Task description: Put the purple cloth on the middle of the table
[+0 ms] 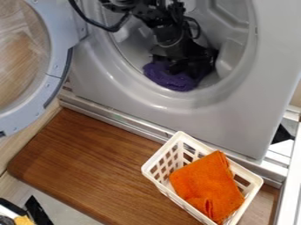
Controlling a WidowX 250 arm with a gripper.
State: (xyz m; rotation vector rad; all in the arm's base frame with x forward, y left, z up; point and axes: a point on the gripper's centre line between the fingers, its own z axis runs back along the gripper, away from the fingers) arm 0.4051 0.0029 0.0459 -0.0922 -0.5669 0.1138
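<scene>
At the left, the round door (57,33) of the washing machine (235,118) stands open; if the cloth were carried out too far to that side, it could catch on the door's edge. Below lies the brown worktop (88,162), where the cloth has to end up. Further right, the claw (178,69) is down inside the machine's opening, against the purple cloth (167,79), which sits bunched at the lower lip. I cannot tell how far open the claw is, or whether it has hold of the cloth. A shallow pinch could let it slip back inside, and a loose fold might drag on the lip. At the right, the white basket (160,154) with an orange cloth (208,184) takes up worktop space, so a drop too far over could land there
</scene>
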